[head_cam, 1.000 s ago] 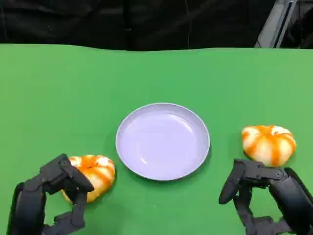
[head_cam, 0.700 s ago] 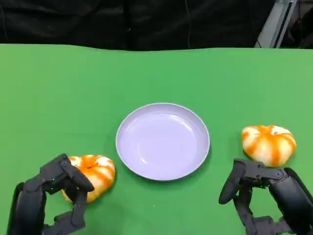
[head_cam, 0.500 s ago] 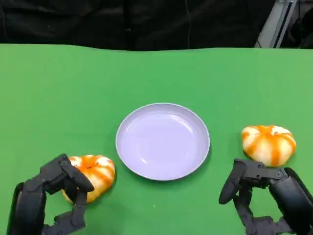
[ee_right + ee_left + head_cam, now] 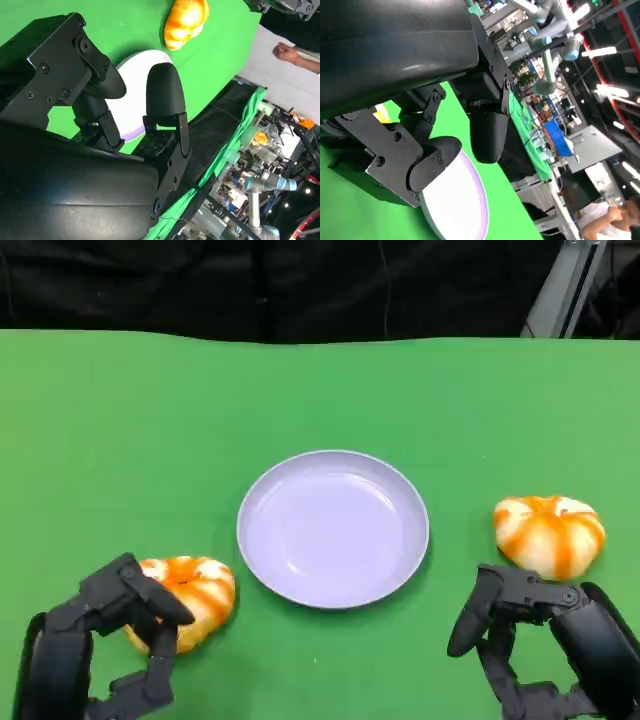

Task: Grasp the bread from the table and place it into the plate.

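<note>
Bread [image 4: 188, 599] sits on the green bench [image 4: 120, 440] left of the empty plate [image 4: 333, 528], your left hand [image 4: 110, 640] held above it, nothing gripped yet, right hand [image 4: 530, 640] idle, fingers nearly shut, near second bread [image 4: 549, 534].

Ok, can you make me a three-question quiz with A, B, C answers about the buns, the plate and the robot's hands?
1. Where is the plate?
A. between the two buns
B. at the table's far edge
C. under the right hand

2. How many buns are on the table?
A. one
B. two
C. three

3. What is in the plate?
A. a bun
B. a spoon
C. nothing

Answers:
1. A: the left bun lies on one side of it and the right bun on the other.
2. B: one bun lies by the left hand, one past the right hand.
3. C: its inside shows bare.
</note>
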